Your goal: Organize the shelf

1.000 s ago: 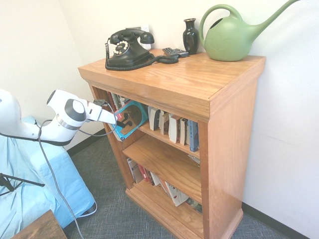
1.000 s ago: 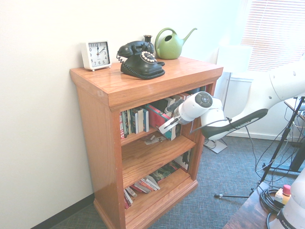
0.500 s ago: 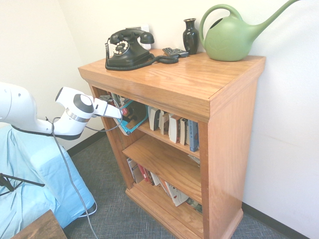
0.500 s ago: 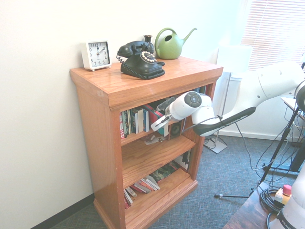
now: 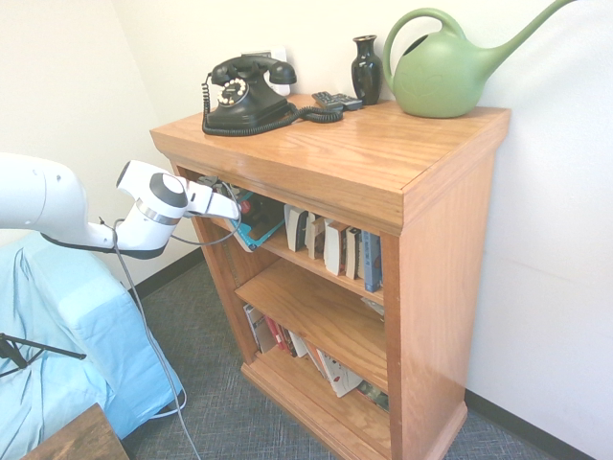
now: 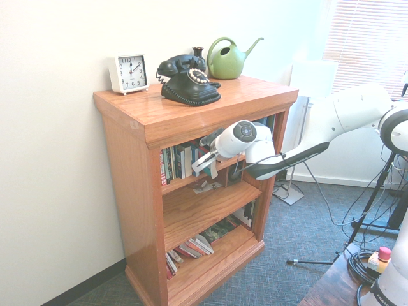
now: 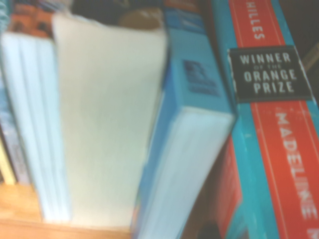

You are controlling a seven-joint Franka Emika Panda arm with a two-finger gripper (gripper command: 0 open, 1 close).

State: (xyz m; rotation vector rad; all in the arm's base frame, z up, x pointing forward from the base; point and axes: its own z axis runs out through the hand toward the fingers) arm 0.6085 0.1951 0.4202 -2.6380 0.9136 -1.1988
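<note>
The shelf is a waist-high bookcase of orange-brown wood, also in the second exterior view. My gripper reaches into its top compartment and is shut on a teal book with a red spine. The book leans among the other books at the arm's end of the row. In the wrist view the teal book lies close beside a blue book and pale page edges. More upright books fill the rest of that board.
On top stand a black rotary phone, a dark vase, a green watering can and a white clock. Papers lie on the middle board. Leaning books sit on the bottom one. A blue-draped object is below the arm.
My gripper has carried the teal book from in front of the bookcase into the top compartment. The book now sits tucked among the others.
</note>
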